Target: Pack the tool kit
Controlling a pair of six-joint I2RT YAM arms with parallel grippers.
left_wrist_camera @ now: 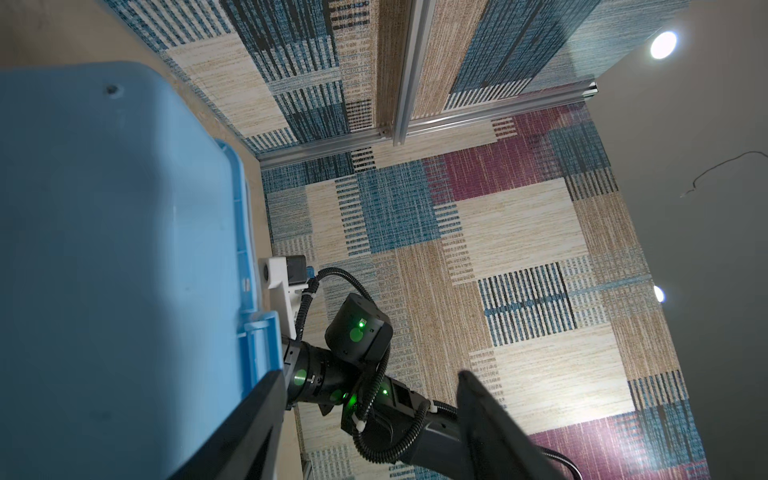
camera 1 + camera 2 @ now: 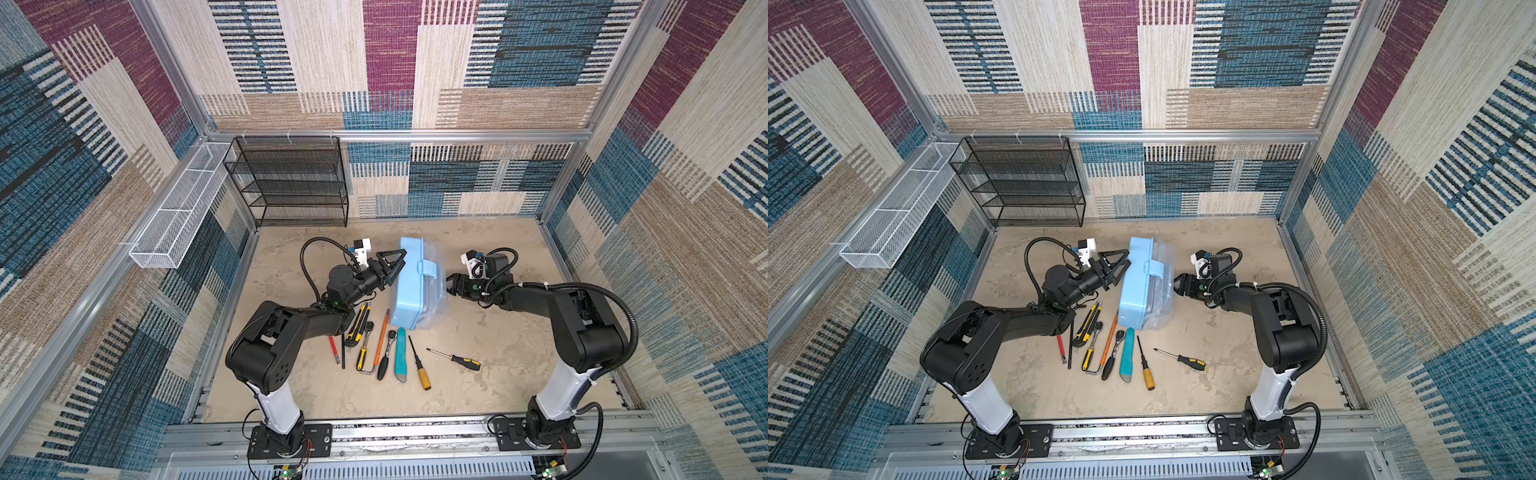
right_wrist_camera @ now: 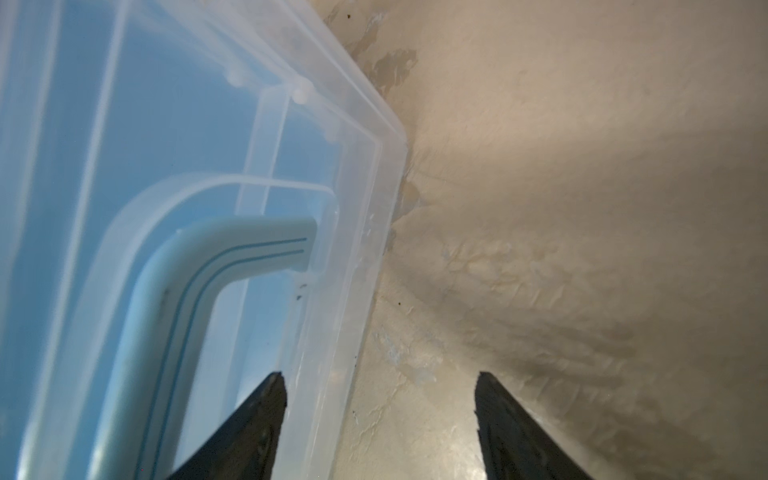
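one light-blue toolbox (image 2: 409, 291) lies tipped on its long side near the middle of the surface (image 2: 498, 332) in both top views, with its blue base toward my left arm and its clear lid (image 2: 436, 299) toward my right. the tools lie outside it, in a loose row on the near side: a yellow-and-black utility knife (image 2: 356, 323), a yellow-handled ratchet (image 2: 365, 343), a black-handled ratchet (image 2: 385, 357), a teal utility knife (image 2: 400, 353), a yellow-handled screwdriver (image 2: 420, 368) and, off alone, a black-and-yellow screwdriver (image 2: 456, 358). my left fingers (image 2: 390, 277) are spread wide at the blue base with nothing in them. my right fingers (image 2: 453, 284) are spread just beside the lid, also holding nothing. a black mesh rack (image 2: 291, 183) stands at the back wall, with a white mesh basket (image 2: 178, 208) on the left wall.

from the left wrist, the blue base (image 1: 104, 249) fills one side. one finger (image 1: 249, 424) overlaps it and the other hangs in open air. i cannot tell if it touches.

from the right wrist, i see the blue inside through the lid (image 3: 357, 199), and the handle (image 3: 187, 299) folded against it. one finger (image 3: 245, 432) crosses the lid's rim and the other is over bare surface.
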